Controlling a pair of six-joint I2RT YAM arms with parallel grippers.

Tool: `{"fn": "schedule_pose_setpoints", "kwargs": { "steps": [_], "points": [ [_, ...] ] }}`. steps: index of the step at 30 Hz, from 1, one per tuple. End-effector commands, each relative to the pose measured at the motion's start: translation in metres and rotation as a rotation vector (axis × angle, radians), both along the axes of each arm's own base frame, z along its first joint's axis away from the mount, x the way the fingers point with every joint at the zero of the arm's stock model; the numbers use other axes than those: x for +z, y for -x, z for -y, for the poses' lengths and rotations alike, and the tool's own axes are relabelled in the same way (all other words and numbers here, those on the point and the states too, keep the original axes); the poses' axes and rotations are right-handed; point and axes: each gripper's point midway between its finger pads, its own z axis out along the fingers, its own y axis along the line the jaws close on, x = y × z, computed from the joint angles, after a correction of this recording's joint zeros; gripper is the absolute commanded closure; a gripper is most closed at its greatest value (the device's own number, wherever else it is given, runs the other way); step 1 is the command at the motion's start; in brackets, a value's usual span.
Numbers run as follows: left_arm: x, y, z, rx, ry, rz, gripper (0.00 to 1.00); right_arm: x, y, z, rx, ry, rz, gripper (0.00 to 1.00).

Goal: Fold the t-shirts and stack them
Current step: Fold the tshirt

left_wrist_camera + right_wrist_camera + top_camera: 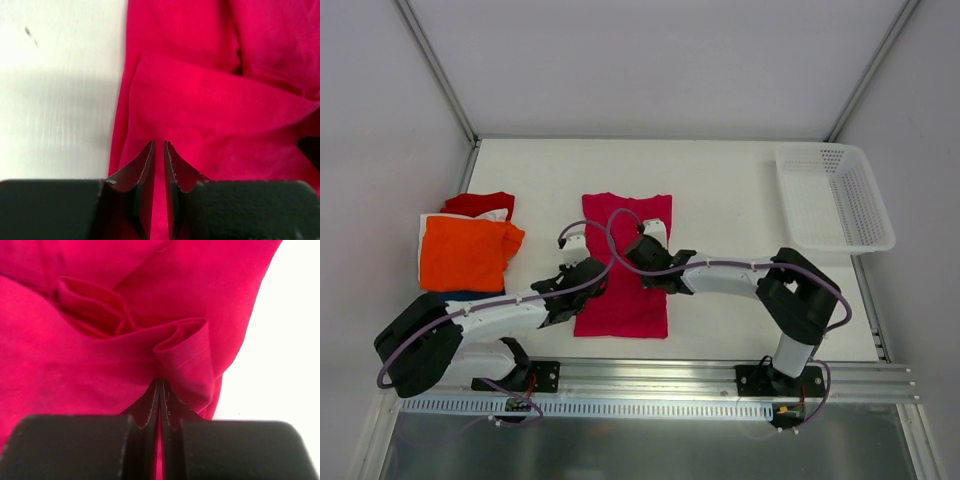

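Magenta-pink t-shirt [623, 308] lies in the middle of the desk [730, 190], sides folded in. Right gripper [161, 381] has its jaws pressed together on a bunched fold. Left gripper [159, 145] shows jaws a sliver apart at the shirt's left edge, grip unclear. If that side slips, the fold would skew.

One magenta t-shirt [625, 310], four stacked t-shirts [465, 252], one basket [865, 205], two arms [720, 275].
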Motion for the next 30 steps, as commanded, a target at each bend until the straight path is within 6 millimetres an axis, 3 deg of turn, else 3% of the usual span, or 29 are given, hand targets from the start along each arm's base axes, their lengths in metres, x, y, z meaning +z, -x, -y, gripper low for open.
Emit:
{"fn": "schedule_pose_setpoints", "kwargs": {
  "steps": [1, 6, 18, 25, 30],
  "points": [
    [0.026, -0.028, 0.023, -0.064, 0.112, 0.142, 0.88, 0.003, -0.008, -0.012, 0.035, -0.038, 0.002, 1.0],
    [0.028, -0.041, 0.03, -0.082, 0.097, 0.157, 0.91, -0.006, -0.02, -0.006, 0.02, -0.017, -0.001, 1.0],
    [0.002, -0.046, 0.027, -0.055, 0.046, 0.097, 0.91, 0.003, -0.041, 0.013, -0.006, 0.019, 0.033, 1.0],
    [-0.01, -0.052, 0.021, -0.025, 0.061, 0.051, 0.91, 0.006, -0.057, 0.04, -0.056, 0.054, 0.041, 0.99],
    [-0.016, -0.051, 0.018, -0.013, 0.062, 0.034, 0.91, 0.015, -0.081, 0.054, -0.096, 0.046, 0.055, 0.99]
  ]
}}
